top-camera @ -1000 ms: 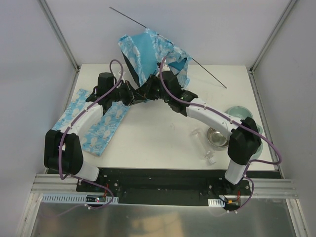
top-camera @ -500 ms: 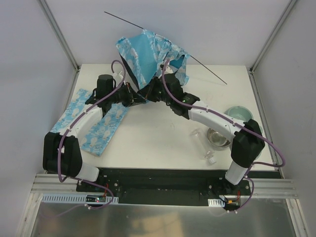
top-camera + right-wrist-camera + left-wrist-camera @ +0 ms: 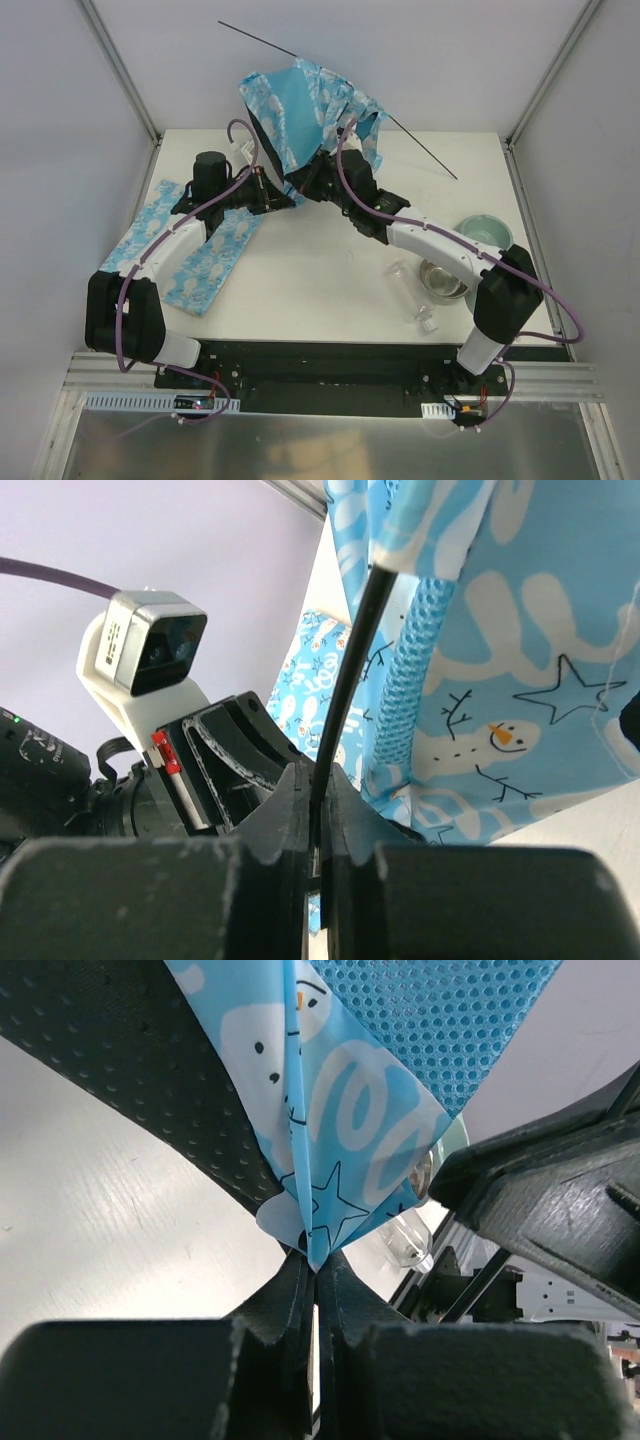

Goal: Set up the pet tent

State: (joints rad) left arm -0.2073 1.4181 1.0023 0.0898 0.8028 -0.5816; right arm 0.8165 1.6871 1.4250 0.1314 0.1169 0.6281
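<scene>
The pet tent (image 3: pixel 300 110), blue fabric with pale snowman print and turquoise lining, is held up crumpled at the back of the table. A thin black pole (image 3: pixel 420 150) sticks out of it to the upper left and to the right. My left gripper (image 3: pixel 288 197) is shut on a lower corner of the tent fabric (image 3: pixel 335 1160). My right gripper (image 3: pixel 305 188) is shut on a black tent pole (image 3: pixel 345 680) just below the fabric sleeve. The two grippers are close together under the tent.
A flat light-blue printed mat (image 3: pixel 190 250) lies at the left under the left arm. A metal bowl (image 3: pixel 440 277), a green dish (image 3: pixel 487 232) and a clear plastic bottle (image 3: pixel 412 290) sit at the right. White walls enclose the table.
The tent and its long pole have shifted slightly, dipping left and then back right. Both grippers have kept their hold under the tent, edging a little toward the back.
</scene>
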